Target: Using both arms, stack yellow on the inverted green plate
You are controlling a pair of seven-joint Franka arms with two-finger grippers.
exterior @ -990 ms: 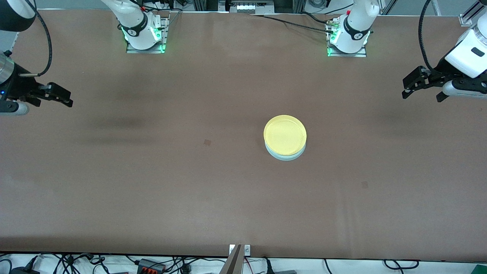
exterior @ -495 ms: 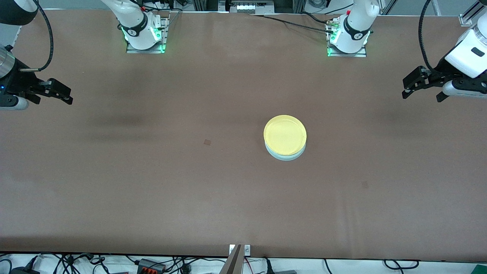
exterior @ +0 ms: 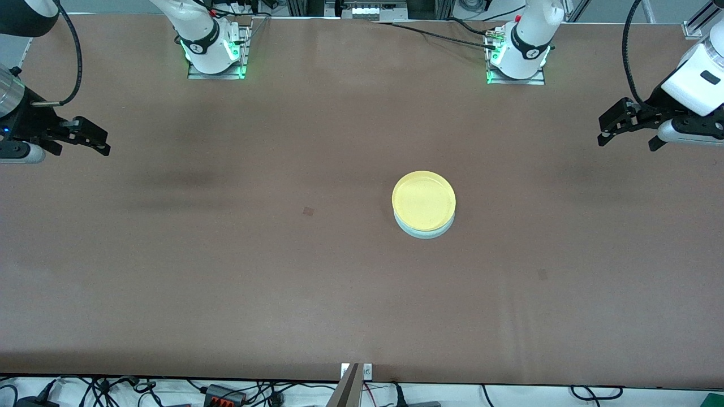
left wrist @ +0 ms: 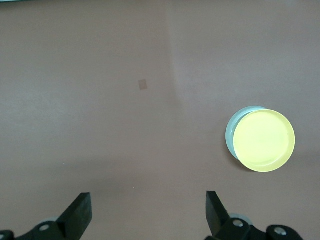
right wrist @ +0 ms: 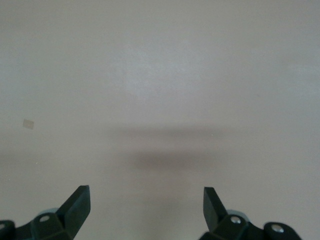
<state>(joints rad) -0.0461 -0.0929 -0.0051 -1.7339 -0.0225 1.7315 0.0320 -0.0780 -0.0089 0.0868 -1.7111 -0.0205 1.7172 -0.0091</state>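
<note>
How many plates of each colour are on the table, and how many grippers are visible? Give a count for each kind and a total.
Yellow plate: 1, on top of the green one
Green plate: 1
Grippers: 2, left gripper and right gripper, both open and empty, over the table's ends
Total: 4

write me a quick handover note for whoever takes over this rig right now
Left pincer: open, holding nothing, up over the left arm's end of the table.
Right pincer: open, holding nothing, up over the right arm's end.
Yellow plate sits on the green plate mid-table, slightly offset, so a green edge shows.
Done: the stack.
Left: nothing obvious; both arms wait clear of it.
</note>
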